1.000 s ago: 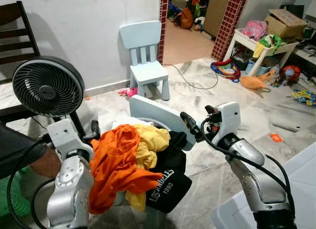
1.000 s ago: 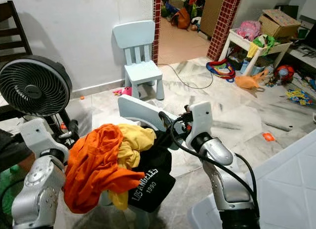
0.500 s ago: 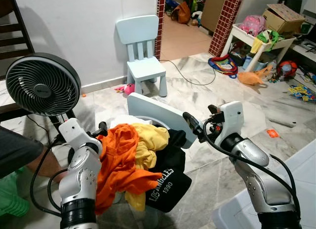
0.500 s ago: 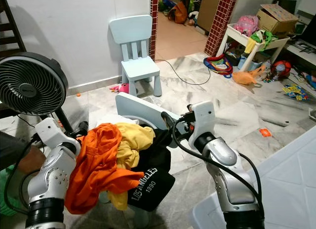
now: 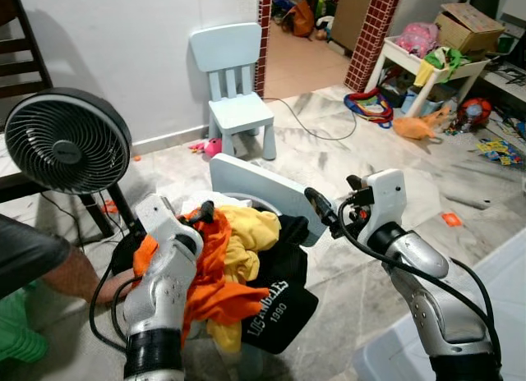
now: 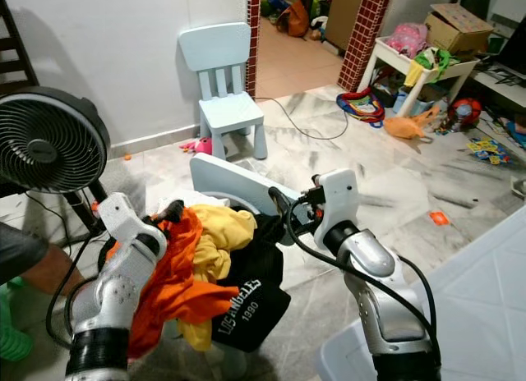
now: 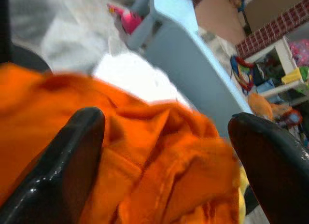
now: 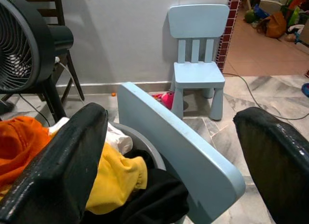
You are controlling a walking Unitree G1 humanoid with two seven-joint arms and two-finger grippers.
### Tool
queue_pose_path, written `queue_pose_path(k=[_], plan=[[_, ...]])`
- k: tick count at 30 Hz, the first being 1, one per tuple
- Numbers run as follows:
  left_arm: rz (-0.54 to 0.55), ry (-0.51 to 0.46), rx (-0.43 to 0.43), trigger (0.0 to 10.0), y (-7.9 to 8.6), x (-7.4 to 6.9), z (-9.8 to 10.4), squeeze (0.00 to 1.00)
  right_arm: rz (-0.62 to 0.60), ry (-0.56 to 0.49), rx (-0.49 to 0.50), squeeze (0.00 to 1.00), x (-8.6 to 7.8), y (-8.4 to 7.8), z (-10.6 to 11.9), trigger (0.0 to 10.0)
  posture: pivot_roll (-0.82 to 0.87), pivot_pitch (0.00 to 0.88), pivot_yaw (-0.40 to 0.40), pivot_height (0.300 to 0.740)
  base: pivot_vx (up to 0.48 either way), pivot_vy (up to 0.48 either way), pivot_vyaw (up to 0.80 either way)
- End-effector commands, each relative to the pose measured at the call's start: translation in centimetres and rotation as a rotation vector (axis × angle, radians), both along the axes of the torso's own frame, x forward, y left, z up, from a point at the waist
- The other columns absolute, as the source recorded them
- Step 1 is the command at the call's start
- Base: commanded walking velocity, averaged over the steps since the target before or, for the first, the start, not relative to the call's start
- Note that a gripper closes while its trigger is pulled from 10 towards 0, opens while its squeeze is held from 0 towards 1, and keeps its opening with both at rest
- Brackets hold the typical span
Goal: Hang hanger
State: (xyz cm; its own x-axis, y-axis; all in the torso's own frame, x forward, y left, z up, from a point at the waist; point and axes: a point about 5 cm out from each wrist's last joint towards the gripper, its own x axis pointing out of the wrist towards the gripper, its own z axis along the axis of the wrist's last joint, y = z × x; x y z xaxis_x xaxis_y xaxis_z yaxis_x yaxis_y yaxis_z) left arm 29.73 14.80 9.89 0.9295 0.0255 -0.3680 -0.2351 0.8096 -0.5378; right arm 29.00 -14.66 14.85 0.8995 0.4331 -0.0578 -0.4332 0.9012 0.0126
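Two grippers: both with fingers spread, grasping nothing.
Left gripper (image 7: 164,156): over the orange garment (image 5: 209,274).
Right gripper (image 8: 178,171): near the pale blue board (image 5: 263,192).

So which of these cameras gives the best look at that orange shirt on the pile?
The left eye view: the orange shirt shows partly hidden by the left arm, draped over the pile beside the yellow one. The right eye view shows much the same. The left wrist view shows blurred folds between the open left claw fingers; the right wrist view catches an edge.
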Motion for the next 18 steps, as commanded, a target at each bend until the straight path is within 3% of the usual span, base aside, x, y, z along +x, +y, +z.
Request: queue_pose_path(k=[1,10,18], plan=[[-0.019,0.059,-0.051,10.0,-1.6,-2.0,-1.2,0.0,0.005,-0.013,-0.004,0.0,0.2,0.1,0.4,10.0,-0.11,0.091,-0.057,0.74,0.0,0.0,0.0],[0.086,0.139,-0.096,10.0,-0.2,-6.0,-1.4,0.0,0.018,-0.011,-0.003,0.0,0.4,0.4,0.2,10.0,-0.08,0.087,-0.061,0.74,0.0,0.0,0.0],[0.08,0.175,-0.12,10.0,0.2,-6.3,-2.3,0.0,0.028,-0.011,0.0,0.0,0.4,0.8,0.1,10.0,-0.08,0.086,-0.068,0.74,0.0,0.0,0.0]])
